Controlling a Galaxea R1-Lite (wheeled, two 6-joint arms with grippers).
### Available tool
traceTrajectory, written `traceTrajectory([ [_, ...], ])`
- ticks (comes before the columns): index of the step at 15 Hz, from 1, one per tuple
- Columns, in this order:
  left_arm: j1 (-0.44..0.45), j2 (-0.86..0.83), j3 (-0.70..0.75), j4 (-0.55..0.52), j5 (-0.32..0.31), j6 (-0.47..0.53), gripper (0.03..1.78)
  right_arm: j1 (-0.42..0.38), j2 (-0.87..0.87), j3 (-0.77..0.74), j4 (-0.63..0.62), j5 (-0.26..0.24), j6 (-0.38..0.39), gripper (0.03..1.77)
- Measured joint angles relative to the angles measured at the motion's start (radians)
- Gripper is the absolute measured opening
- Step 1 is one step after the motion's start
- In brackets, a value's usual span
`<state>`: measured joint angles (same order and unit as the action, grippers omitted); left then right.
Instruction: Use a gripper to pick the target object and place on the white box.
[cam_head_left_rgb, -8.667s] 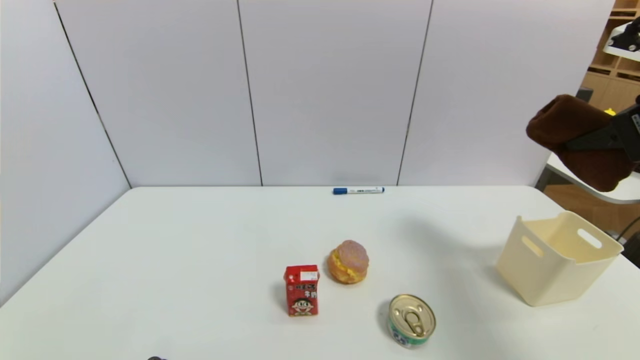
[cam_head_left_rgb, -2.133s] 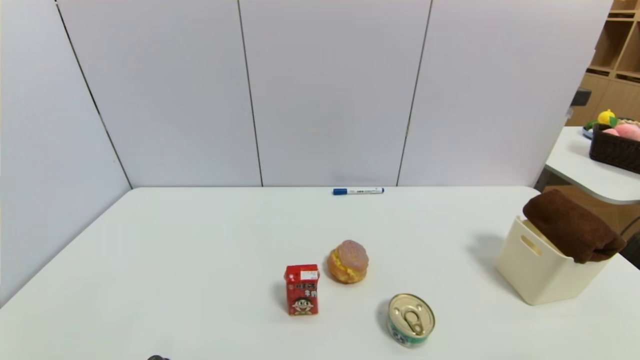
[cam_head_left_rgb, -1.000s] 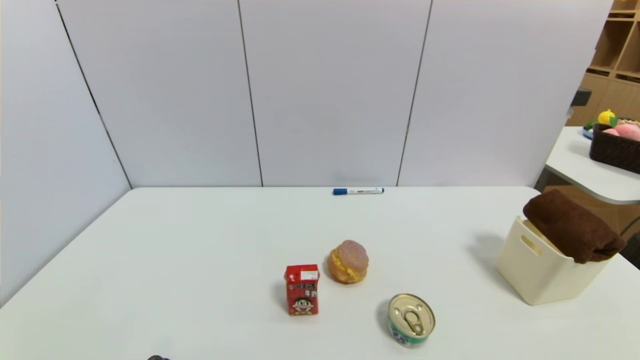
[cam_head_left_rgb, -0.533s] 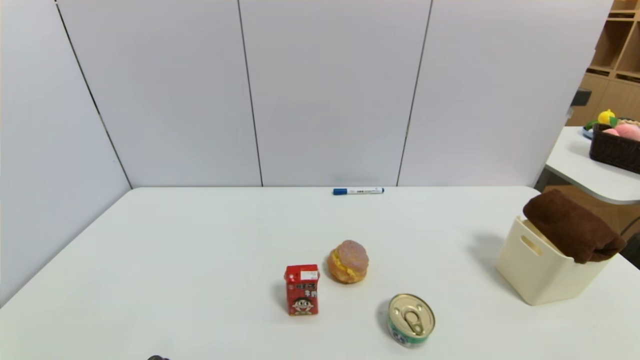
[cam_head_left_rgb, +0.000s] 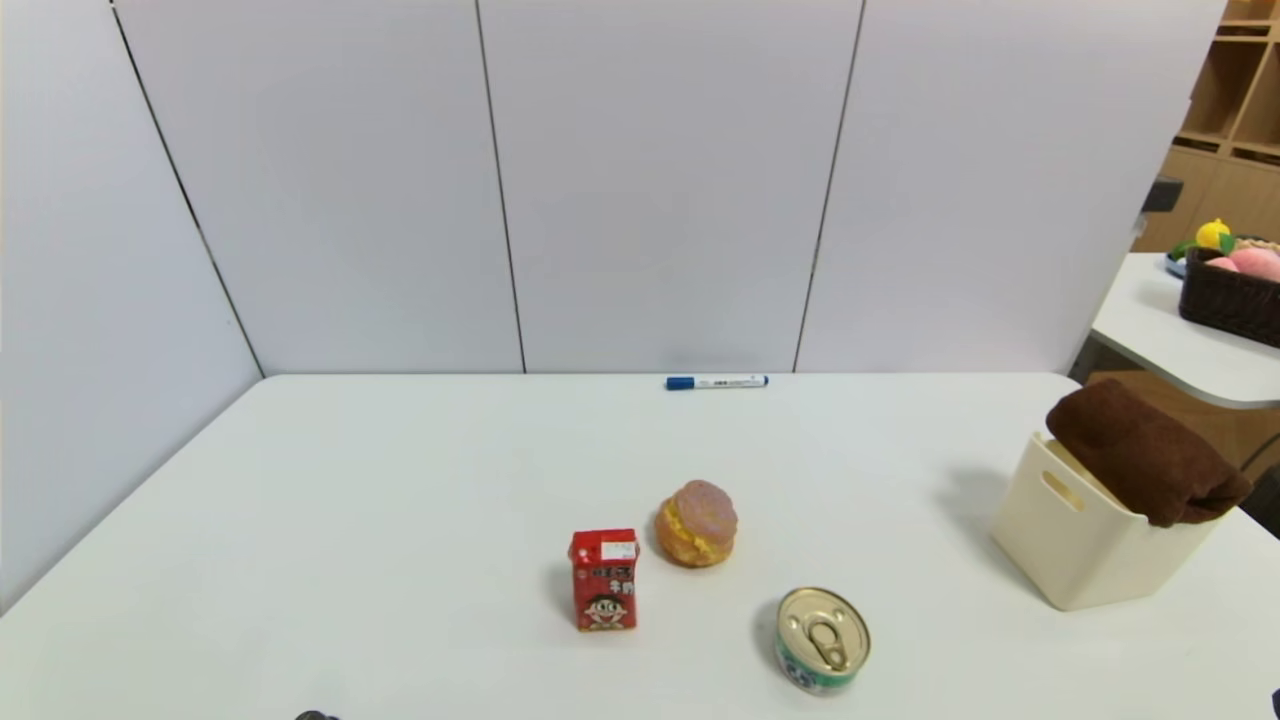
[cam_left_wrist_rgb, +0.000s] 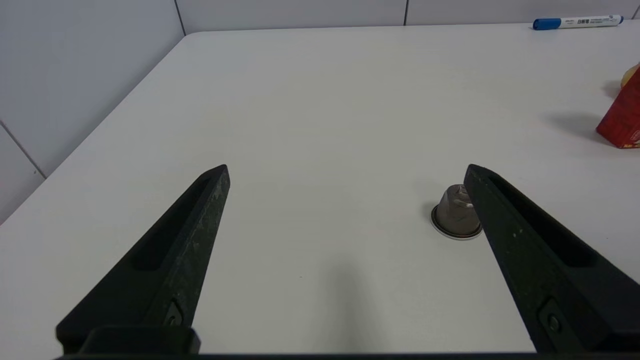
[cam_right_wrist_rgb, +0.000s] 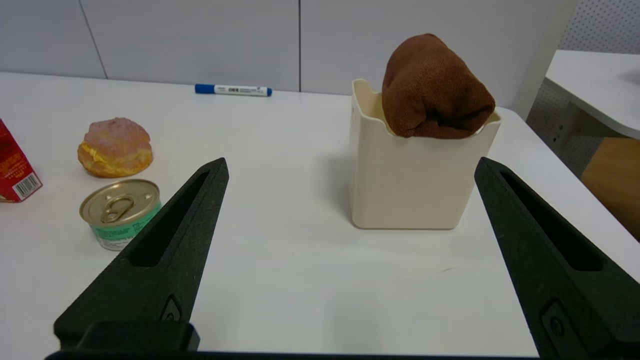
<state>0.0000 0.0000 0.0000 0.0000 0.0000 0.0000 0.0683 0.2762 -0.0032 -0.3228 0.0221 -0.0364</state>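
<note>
Towel (cam_head_left_rgb: 1145, 452), one brown roll, sits on top of one white box (cam_head_left_rgb: 1085, 540), leaning across its open rim, partly inside and partly sticking out above; one gap shows at the box's rim beside it. The right claw (cam_right_wrist_rgb: 352, 162) is near the box, on the robot's side of it, spread wide with nothing between its two fingers; the left claw (cam_left_wrist_rgb: 347, 167) is over the left part of the table, spread wide too, and holds nothing.

There is one red carton (cam_head_left_rgb: 604, 580), standing up; one bun (cam_head_left_rgb: 697, 523) with yellow filling, just beside the carton; one round can (cam_head_left_rgb: 823, 640) with a gold lid and a pull ring, between the carton and the box but closer to the robot; one blue and white pen (cam_head_left_rgb: 717, 382), lying flat by the back wall; one little metal cup (cam_left_wrist_rgb: 457, 212), partly hidden by a finger of the left claw. Nothing stands between the right claw and the box.

The table (cam_head_left_rgb: 400, 520) is white, flat and smooth; pale wall panels (cam_head_left_rgb: 670, 190) stand behind it, with thin dark lines; off to the right are another white table (cam_head_left_rgb: 1150, 310), one dark basket (cam_head_left_rgb: 1230, 300) with pink things in it, and wooden shelves (cam_head_left_rgb: 1235, 95).
</note>
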Motion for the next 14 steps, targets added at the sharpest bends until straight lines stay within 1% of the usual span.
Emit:
traceTrajectory([
  [2, 0.000, 0.000, 0.000, 0.000, 0.000, 0.000, 1.69, 0.001, 0.000, 0.002, 0.056, 0.000, 0.000, 1.70],
  [5, 0.000, 0.000, 0.000, 0.000, 0.000, 0.000, 1.69, 0.000, 0.000, 0.003, 0.183, -0.003, 0.000, 1.70],
  [9, 0.000, 0.000, 0.000, 0.000, 0.000, 0.000, 1.69, 0.000, 0.000, 0.003, 0.269, -0.013, -0.003, 1.70],
  [10, 0.000, 0.000, 0.000, 0.000, 0.000, 0.000, 1.69, -0.008, -0.003, 0.003, 0.279, -0.013, -0.006, 1.70],
  [12, 0.000, 0.000, 0.000, 0.000, 0.000, 0.000, 1.69, -0.064, -0.024, 0.003, 0.301, -0.015, -0.031, 1.70],
  [14, 0.000, 0.000, 0.000, 0.000, 0.000, 0.000, 1.69, -0.088, -0.044, 0.003, 0.310, -0.015, -0.044, 1.70],
])
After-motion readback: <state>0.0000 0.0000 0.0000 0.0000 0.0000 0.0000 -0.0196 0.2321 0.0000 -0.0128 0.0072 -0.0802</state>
